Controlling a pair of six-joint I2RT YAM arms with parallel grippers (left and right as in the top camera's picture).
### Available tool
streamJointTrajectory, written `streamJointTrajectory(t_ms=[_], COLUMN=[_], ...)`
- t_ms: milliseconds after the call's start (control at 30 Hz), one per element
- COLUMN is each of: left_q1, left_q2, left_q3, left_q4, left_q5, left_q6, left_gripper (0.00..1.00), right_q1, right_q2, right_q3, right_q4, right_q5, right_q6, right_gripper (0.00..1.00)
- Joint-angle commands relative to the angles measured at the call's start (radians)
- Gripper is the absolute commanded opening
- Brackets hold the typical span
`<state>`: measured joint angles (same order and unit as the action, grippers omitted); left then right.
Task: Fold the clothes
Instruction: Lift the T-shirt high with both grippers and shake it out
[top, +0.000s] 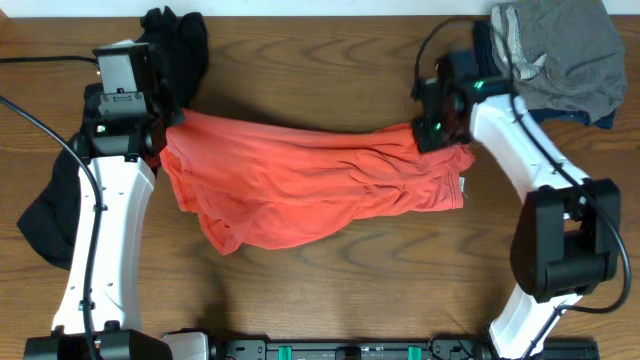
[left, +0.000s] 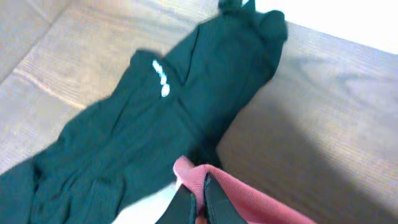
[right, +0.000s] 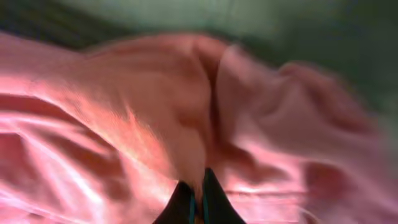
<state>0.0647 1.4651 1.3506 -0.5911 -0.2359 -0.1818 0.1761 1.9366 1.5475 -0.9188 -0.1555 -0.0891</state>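
An orange-red garment (top: 310, 185) lies crumpled and stretched across the middle of the wooden table (top: 330, 290). My left gripper (top: 168, 135) is shut on its upper left corner; in the left wrist view the fingers (left: 200, 202) pinch a pink-red fold (left: 249, 199). My right gripper (top: 432, 135) is shut on its upper right corner; in the right wrist view the fingers (right: 196, 205) pinch the cloth (right: 124, 124), which fills the frame and is blurred.
A black garment (top: 180, 45) lies at the back left, also in the left wrist view (left: 155, 124), and more black cloth (top: 50, 215) lies by the left arm. A grey and dark clothes pile (top: 560, 50) sits at the back right.
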Motion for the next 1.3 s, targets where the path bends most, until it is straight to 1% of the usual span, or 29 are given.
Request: streamJointTrajectory(t_ms=[0, 267, 533, 633, 800, 1100, 1267], left_q1=[0.005, 0.005, 0.004, 0.004, 0.004, 0.004, 0.004], left_q2=[-0.016, -0.116, -0.340, -0.428, -0.566, -0.740, -0.827], left_q3=[0.027, 0.069, 0.076, 0.076, 0.076, 0.076, 0.077], left_q4=[0.049, 0.164, 0.285, 0.325, 0.374, 0.412, 0.422], left_q5=[-0.020, -0.020, -0.020, -0.020, -0.019, -0.019, -0.019], left_q6=[0.029, 0.073, 0.104, 0.130, 0.171, 0.183, 0.218], left_gripper=[0.06, 0.06, 0.06, 0.06, 0.06, 0.06, 0.06], right_q1=[-0.032, -0.122, -0.180, -0.198, -0.243, -0.313, -0.315], right_q2=[-0.010, -0.015, -0.036, -0.074, -0.204, -0.497, -0.622], right_q3=[0.170, 0.582, 0.921, 1.003, 1.077, 1.077, 1.077], right_q4=[-0.048, -0.275, -0.500, -0.552, -0.590, -0.602, -0.634], right_q5=[0.010, 0.010, 0.010, 0.010, 0.010, 0.013, 0.126], right_q6=[-0.035, -0.077, -0.101, -0.100, -0.099, -0.092, -0.091], right_gripper=[0.01, 0.01, 0.01, 0.01, 0.01, 0.01, 0.01])
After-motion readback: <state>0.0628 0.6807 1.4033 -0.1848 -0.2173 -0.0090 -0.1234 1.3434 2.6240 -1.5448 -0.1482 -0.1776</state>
